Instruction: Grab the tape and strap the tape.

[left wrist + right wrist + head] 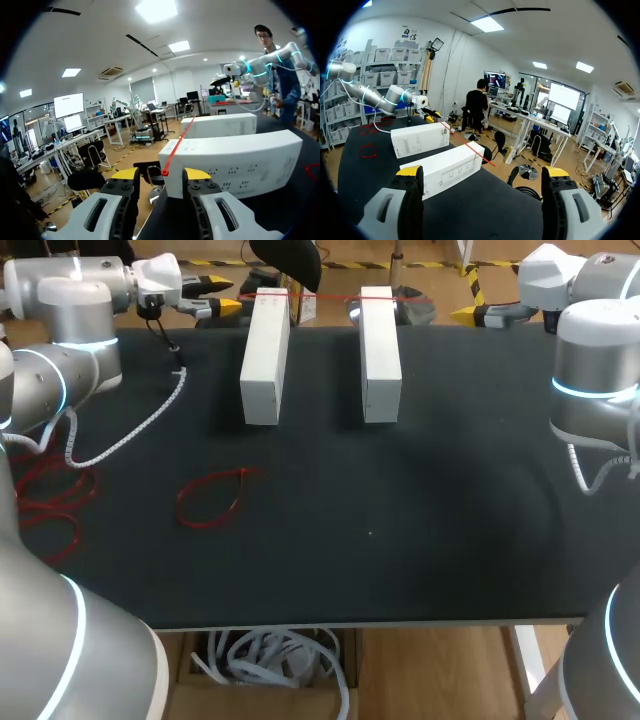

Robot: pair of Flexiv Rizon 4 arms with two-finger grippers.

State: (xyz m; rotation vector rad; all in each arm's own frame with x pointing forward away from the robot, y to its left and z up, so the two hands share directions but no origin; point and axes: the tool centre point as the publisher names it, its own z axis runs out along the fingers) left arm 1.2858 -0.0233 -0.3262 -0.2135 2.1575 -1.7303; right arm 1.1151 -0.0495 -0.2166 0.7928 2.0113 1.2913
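Red tape [325, 297] stretches across the far ends of two boxes [265, 355]. A loose loop [210, 498] lies nearer than the boxes. Left pincer [161, 174] and right pincer [482, 172] flank the boxes, both released.

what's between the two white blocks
Mostly bare black table between left block and right block; a taut red tape spans the gap at their far ends, seen in the head view.

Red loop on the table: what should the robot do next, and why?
Probably leave the loop and close the left gripper on the left end of the red tape across the boxes. Both it and the right gripper are open and empty, one red band spans the white blocks, and its left end lies between the left gripper's fingers.
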